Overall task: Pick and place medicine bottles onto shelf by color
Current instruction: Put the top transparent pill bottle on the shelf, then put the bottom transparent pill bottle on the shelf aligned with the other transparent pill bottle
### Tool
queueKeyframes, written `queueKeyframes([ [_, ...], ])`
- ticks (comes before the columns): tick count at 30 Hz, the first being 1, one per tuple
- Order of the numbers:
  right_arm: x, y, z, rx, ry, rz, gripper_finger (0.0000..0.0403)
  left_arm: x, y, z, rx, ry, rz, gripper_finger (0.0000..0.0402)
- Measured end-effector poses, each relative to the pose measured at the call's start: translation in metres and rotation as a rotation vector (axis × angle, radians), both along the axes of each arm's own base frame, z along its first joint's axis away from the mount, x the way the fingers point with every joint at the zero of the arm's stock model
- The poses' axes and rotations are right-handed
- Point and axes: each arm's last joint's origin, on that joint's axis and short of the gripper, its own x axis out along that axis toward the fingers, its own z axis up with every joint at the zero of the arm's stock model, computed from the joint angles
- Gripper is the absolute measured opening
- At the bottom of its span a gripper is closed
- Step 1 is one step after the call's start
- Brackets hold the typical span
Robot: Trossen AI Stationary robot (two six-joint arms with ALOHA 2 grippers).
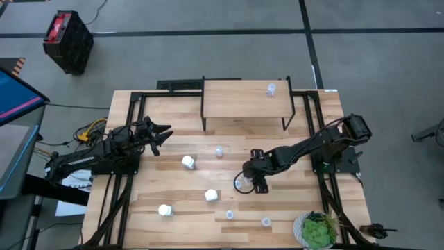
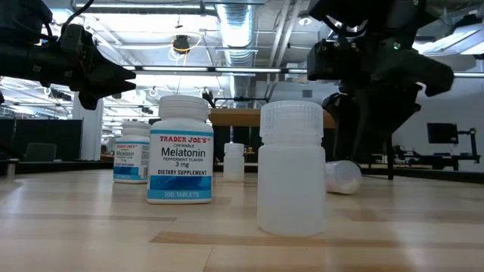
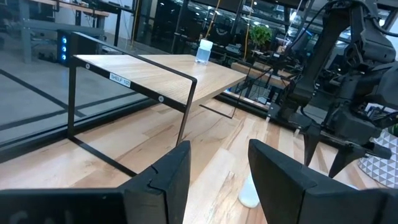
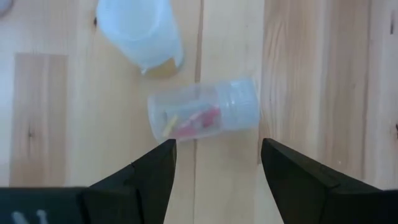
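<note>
The light-wood shelf [image 1: 236, 101] stands at the table's far middle with one pale translucent bottle [image 1: 270, 89] on its right part; that bottle also shows in the left wrist view [image 3: 204, 51]. My right gripper [image 1: 244, 183] is open and points down over a translucent bottle [image 4: 202, 115] that lies on its side on the table, just beyond the fingertips and not touching. My left gripper [image 1: 165, 136] is open and empty, raised over the table's left part. Three white bottles [image 1: 188, 162] [image 1: 211, 196] [image 1: 164, 210] stand upright on the table.
More translucent bottles stand at the middle [image 1: 219, 150] and near the front edge [image 1: 229, 215] [image 1: 266, 222]. Another pale bottle [image 4: 140, 31] stands close to the lying one. A green plant [image 1: 319, 231] sits at the near right corner.
</note>
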Motion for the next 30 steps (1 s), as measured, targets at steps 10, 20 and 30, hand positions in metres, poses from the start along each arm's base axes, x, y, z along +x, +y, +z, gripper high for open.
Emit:
queueKeyframes([
  [10, -0.001, -0.002, -0.001, -0.029, 0.018, 0.035, 0.026, 0.0, 0.0, 0.0, -0.001, 0.0, 0.0, 0.0149],
  [20, -0.01, -0.004, -0.003, 0.022, 0.11, -0.145, 0.026, 0.0, 0.0, 0.0, -0.004, -0.002, 0.0, 0.0149],
  [30, -0.003, 0.01, 0.015, 0.044, 0.085, -0.142, 0.026, 0.0, 0.0, 0.0, -0.004, -0.002, 0.0, 0.0149],
])
